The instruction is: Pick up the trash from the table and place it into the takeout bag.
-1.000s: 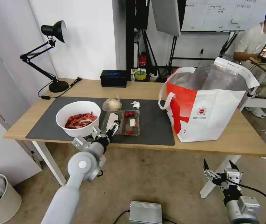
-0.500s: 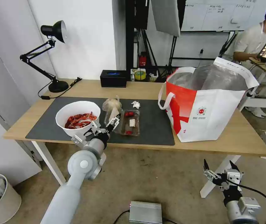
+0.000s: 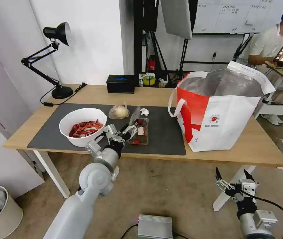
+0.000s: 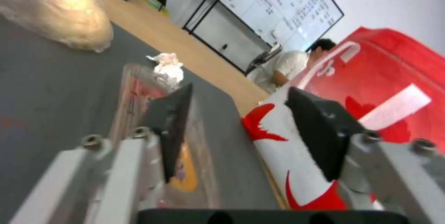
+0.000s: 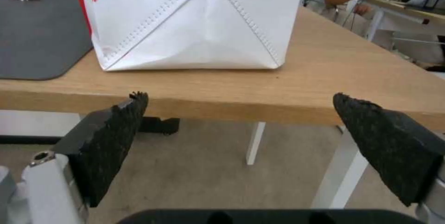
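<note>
Bench (image 3: pixel 148 94), light wood with a dark grey mat (image 3: pixel 168 132), carries everything. Takeout bag (image 3: pixel 221 109) stands upright at the robot's right end of the bench, mouth wide open, foil lining showing. White bowl of crayfish shells (image 3: pixel 83 126) sits on the mat's left part; clear clamshell tray (image 3: pixel 139 129) lies between bowl and bag, its lid standing up along the tray's left edge. Knotted clear bag (image 3: pixel 118 112) and crumpled tissue (image 3: pixel 144 111) lie just beyond the tray, apart from it. Step in hand looks like closing the lid of the clamshell tray: left hand (image 3: pixel 130 127) is at the tray's near-left edge, fingers about half open and closing, the clear tray edge showing between them in the left wrist view — contact not clear. Next move likely calls for bringing the lid down onto the tray. Right hand (image 3: pixel 233 182) is parked low below the bench edge, wide open, holding nothing.
</note>
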Controlling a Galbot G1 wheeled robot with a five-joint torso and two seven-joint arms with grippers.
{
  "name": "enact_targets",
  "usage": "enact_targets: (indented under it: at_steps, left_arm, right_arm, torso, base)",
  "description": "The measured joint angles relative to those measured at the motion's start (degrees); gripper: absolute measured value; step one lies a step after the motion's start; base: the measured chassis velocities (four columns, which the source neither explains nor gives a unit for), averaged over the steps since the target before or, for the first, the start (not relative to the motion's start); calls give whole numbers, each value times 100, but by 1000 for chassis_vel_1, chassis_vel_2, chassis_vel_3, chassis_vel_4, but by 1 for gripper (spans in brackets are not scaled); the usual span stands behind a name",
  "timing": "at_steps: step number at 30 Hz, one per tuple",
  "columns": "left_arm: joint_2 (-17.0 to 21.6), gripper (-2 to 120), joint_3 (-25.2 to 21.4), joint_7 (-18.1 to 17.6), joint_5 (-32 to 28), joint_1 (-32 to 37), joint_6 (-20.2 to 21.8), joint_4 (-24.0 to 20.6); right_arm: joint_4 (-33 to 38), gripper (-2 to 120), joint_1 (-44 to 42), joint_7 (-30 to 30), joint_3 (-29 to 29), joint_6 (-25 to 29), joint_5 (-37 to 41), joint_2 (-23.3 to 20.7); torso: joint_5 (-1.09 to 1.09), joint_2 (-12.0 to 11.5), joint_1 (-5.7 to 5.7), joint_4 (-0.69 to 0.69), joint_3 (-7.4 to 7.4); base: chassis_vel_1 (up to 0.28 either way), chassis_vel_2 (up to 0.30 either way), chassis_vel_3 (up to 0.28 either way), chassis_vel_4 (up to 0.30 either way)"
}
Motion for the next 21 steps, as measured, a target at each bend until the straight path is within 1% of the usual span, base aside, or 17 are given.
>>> enact_targets:
  at_steps: [1, 2, 4, 6, 7, 8, 9, 11, 12, 13, 14, 15, 17, 18, 21]
  left_arm:
    - [4, 47, 15, 64, 179, 15, -16, 31]
    - [4, 47, 15, 64, 179, 15, -16, 31]
    - [21, 38, 63, 191, 598, 26, -57, 112]
    - [21, 38, 63, 191, 598, 26, -57, 112]
    - [71, 27, 110, 453, 1199, 28, -120, 249]
    - [116, 23, 128, 581, 1468, 29, -140, 303]
    - [116, 23, 128, 581, 1468, 29, -140, 303]
    - [204, 13, 154, 797, 1895, 32, -183, 384]
    - [204, 13, 154, 797, 1895, 32, -183, 384]
    - [268, 5, 166, 955, 2162, 37, -234, 433]
    - [300, 2, 176, 1014, 2302, 39, -266, 461]
    - [300, 2, 176, 1014, 2302, 39, -266, 461]
    - [353, 0, 199, 1093, 2674, 41, -328, 509]
    - [353, 0, 199, 1093, 2674, 41, -328, 509]
    - [418, 0, 227, 1151, 2964, 40, -400, 509]
  right_arm:
    - [13, 100, -6, 0, -3, 0, 7, 1]
    - [13, 100, -6, 0, -3, 0, 7, 1]
    - [49, 100, -7, 2, -23, -2, 44, 3]
    - [49, 100, -7, 2, -23, -2, 44, 3]
    - [130, 100, 18, 19, -75, -44, 210, -1]
    - [178, 100, 36, 14, -105, -64, 286, -17]
    - [178, 100, 36, 14, -105, -64, 286, -17]
    - [316, 100, 86, -26, -171, -169, 528, -57]
    - [316, 100, 86, -26, -171, -169, 528, -57]
    - [409, 100, 140, -60, -240, -261, 756, -100]
    - [443, 100, 189, -72, -294, -318, 856, -130]
    - [443, 100, 189, -72, -294, -318, 856, -130]
    - [500, 100, 365, -83, -493, -459, 1128, -229]
    - [500, 100, 365, -83, -493, -459, 1128, -229]
    - [587, 100, 575, -80, -747, -686, 1510, -314]
  torso:
    - [0, 0, 0, 0, 0]
    - [0, 0, 0, 0, 0]
    - [0, 0, 0, 0, 0]
    - [0, 0, 0, 0, 0]
    - [0, 0, 0, 0, 0]
    - [0, 0, 0, 0, 0]
    - [0, 0, 0, 0, 0]
    - [0, 0, 0, 0, 0]
    - [0, 0, 0, 0, 0]
    - [-1, 0, 0, 0, 0]
    - [-1, 0, 0, 0, 0]
    - [-1, 0, 0, 0, 0]
    - [0, 0, 0, 0, 0]
    - [0, 0, 0, 0, 0]
    - [-1, 0, 0, 0, 0]
  base:
    - [0, 0, 0, 0]
    - [0, 0, 0, 0]
    - [0, 0, 0, 0]
    - [0, 0, 0, 0]
    - [0, 0, 0, 0]
    - [0, 0, 0, 0]
    - [0, 0, 0, 0]
    - [0, 0, 0, 0]
    - [0, 0, 0, 0]
    - [0, 0, 0, 0]
    - [0, 0, 0, 0]
    - [0, 0, 0, 0]
    - [0, 0, 0, 0]
    - [0, 0, 0, 0]
    - [0, 0, 0, 0]
